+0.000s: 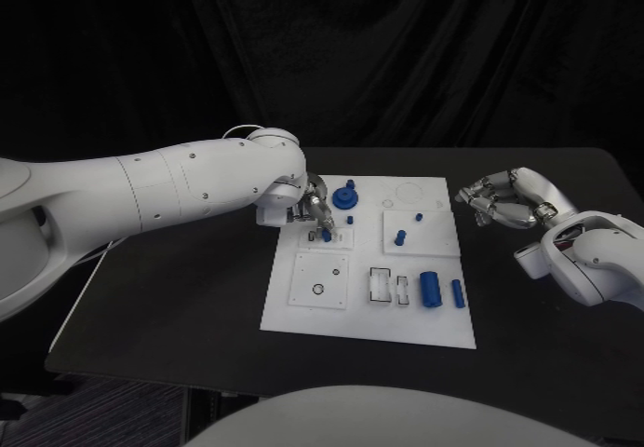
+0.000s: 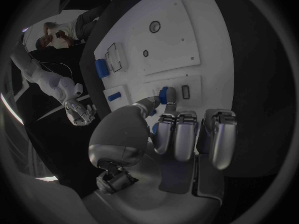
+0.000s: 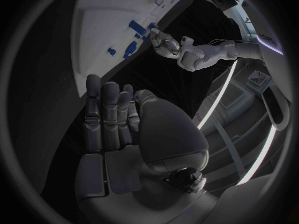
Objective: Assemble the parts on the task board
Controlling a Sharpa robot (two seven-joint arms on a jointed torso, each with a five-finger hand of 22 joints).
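Left hand over task board far-left corner, fingertips pinching small blue peg, upright, right above its block. Blue cylinder lies lengthwise near front-right edge. Right hand off board's right side, empty, fingers loosely curled, farther from peg.

Left robot hand pinches blue part on task board.

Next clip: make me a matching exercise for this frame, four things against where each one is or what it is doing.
Things:
1. left hand
2. right hand
3. large blue cylinder
4. task board

Places or states:
A. lying near the board's near right corner
B. off the board's far right edge, holding nothing
C. white plate mid-table
D. over the board's far left part, touching a small blue part

Pairs: 1-D, 2-B, 3-A, 4-C
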